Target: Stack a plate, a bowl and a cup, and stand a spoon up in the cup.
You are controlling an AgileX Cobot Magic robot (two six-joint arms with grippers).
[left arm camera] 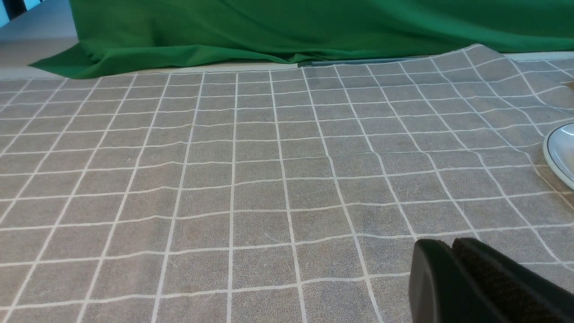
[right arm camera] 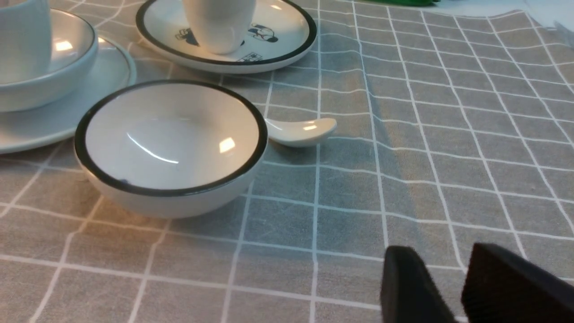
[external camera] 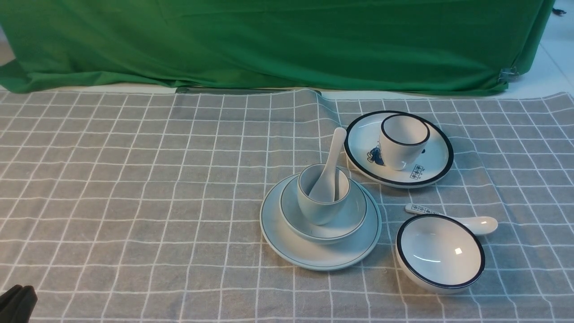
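A grey tablecloth (external camera: 134, 179) with a white grid covers the table, its far edge rucked into a fold. Behind it hangs a creased green backdrop (external camera: 278, 40) over pale floor (external camera: 554, 67).

Open tablecloth (external camera: 134, 179) left (crockery (external camera: 439, 253) right)

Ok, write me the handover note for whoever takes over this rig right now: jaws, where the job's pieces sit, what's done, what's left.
Left gripper: jaws shut, empty, low over bare cloth.
Right gripper: jaws open, empty, near the black-rimmed bowl.
Plate on the cloth, bowl on it, cup in the bowl, spoon standing in the cup, handle leaning up and back.
Done: the whole stack.
Left: nothing visible; leave the black-rimmed set alone.
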